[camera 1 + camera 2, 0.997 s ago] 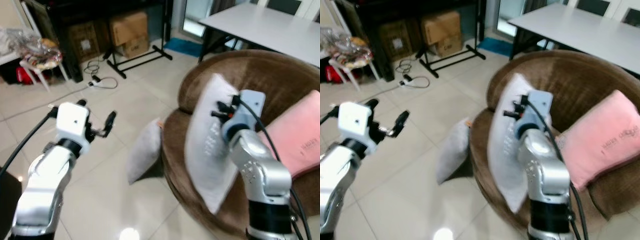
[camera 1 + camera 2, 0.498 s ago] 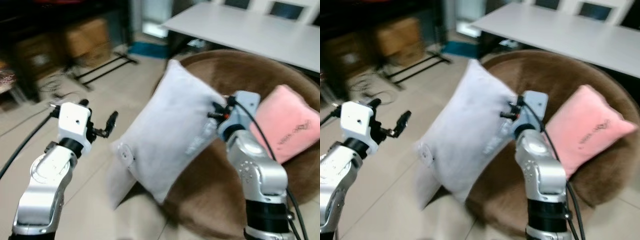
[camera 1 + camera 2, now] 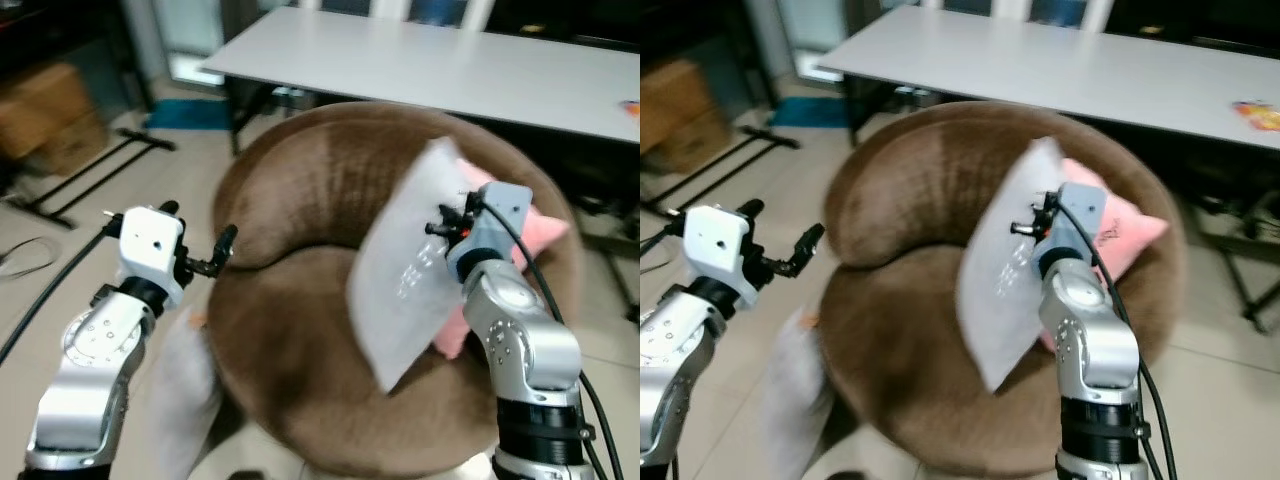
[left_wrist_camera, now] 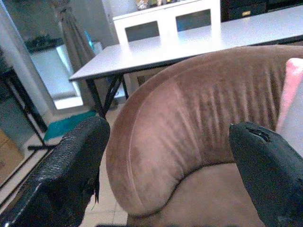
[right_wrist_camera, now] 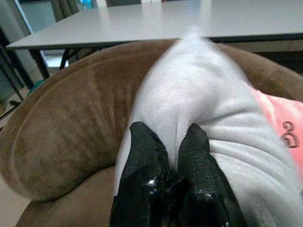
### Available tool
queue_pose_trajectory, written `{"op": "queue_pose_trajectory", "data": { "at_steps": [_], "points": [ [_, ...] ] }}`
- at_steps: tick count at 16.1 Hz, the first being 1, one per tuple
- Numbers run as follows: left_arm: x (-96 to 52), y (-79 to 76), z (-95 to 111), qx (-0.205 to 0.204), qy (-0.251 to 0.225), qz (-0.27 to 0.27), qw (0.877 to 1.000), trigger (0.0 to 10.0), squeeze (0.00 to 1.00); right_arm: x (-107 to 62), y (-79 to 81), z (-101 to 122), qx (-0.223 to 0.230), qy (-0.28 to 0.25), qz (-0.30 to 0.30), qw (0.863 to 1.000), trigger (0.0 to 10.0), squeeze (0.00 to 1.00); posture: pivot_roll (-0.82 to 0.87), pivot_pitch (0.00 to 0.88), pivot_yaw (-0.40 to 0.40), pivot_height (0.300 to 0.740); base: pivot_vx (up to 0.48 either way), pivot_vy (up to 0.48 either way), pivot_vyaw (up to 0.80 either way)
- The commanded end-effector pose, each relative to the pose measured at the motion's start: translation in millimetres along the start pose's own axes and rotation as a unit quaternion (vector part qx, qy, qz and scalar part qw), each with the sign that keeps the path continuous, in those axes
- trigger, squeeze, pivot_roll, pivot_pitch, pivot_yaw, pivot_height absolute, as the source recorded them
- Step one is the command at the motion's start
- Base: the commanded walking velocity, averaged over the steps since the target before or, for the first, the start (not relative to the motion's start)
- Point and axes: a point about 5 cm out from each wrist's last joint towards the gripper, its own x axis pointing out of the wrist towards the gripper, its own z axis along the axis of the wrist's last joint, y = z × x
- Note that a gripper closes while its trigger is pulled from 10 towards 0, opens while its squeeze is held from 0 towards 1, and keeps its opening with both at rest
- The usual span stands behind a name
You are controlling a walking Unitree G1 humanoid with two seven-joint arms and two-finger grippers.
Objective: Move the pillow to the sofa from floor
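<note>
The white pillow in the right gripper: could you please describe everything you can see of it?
The white pillow is soft, pale fabric, roughly rectangular, with faint markings on its face. It hangs tilted, one corner up and one down, over the seat of the round brown sofa. The right gripper is shut on a pinched fold of it. Behind it lies a pink pillow, partly hidden.

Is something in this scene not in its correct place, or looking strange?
Yes. A second grey pillow lies on the floor against the brown sofa. The white pillow, pinched by the right gripper, hangs tilted above the seat.
</note>
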Motion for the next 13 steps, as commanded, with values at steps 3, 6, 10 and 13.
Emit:
{"op": "queue_pose_trajectory", "data": {
  "at_steps": [3,6,10,13],
  "points": [
    [-1.0,1.5,-3.0,0.007,0.008,-0.001,1.000,10.0,0.00,-1.5,14.7,12.6,0.003,-0.031,0.033,0.999,10.0,0.00,0.02,0.000,-0.018,0.740,0.185,0.000,-0.20],
    [-2.5,-3.0,-2.9,0.008,0.009,-0.016,1.000,10.0,0.00,-0.6,23.9,14.6,-0.001,-0.035,0.073,0.997,10.0,0.00,0.02,0.000,-0.020,0.740,0.000,0.000,0.00],
    [-7.8,-7.4,-4.6,0.010,0.021,-0.062,0.998,10.0,0.00,4.8,34.6,16.6,-0.011,-0.030,0.120,0.992,10.0,0.00,0.02,0.000,-0.023,0.740,0.000,0.000,0.00],
    [-17.4,-15.4,-10.5,0.021,0.051,-0.131,0.990,10.0,0.00,12.4,43.6,15.7,-0.014,-0.014,0.130,0.991,10.0,0.00,0.04,0.000,-0.025,0.740,0.000,0.000,0.00]
  ]
}}
